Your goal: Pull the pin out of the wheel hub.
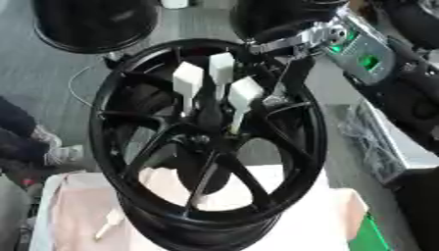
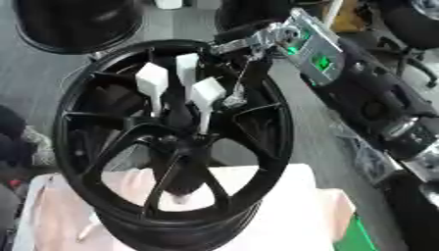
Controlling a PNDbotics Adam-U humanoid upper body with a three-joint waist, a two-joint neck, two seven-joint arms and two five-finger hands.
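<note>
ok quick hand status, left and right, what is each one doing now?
Left hand: not in view.
Right hand: reaching in from the upper right to the wheel hub, beside the white pins; fingers dark against the wheel, state cannot be told.

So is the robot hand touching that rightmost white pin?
Cannot tell: in the right eye view the dark robot hand beside the pin merges with the black wheel.

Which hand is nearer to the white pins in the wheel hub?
Right. The right hand reaches in from the upper right, just beside the white pins standing in the black wheel. The left hand shows in neither view.
</note>
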